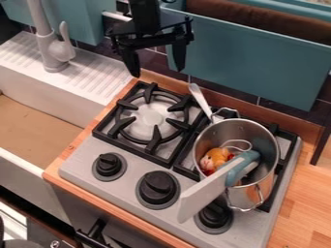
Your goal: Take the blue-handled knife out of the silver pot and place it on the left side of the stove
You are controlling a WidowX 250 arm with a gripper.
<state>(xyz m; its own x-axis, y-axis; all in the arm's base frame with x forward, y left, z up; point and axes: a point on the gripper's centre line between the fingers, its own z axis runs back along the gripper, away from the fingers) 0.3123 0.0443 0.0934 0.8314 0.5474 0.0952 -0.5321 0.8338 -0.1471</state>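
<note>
Steel-stiff, the pot [249, 131] near the stove's [81, 167] right edge seemed easiest by its rim; its doll [217, 158] was perhaps soft. Jaws spread, the gripper [157, 72] hung near the back edge.

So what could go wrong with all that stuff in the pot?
The white blade sticks far out over the pot's rim, so a bump might tip it out onto the stove knobs. The silver handle pokes up at the back, where the open hand could knock it if it came that way. And the orange toy sits low beside the blade's blue grip, so lifting one might drag the other.
</note>
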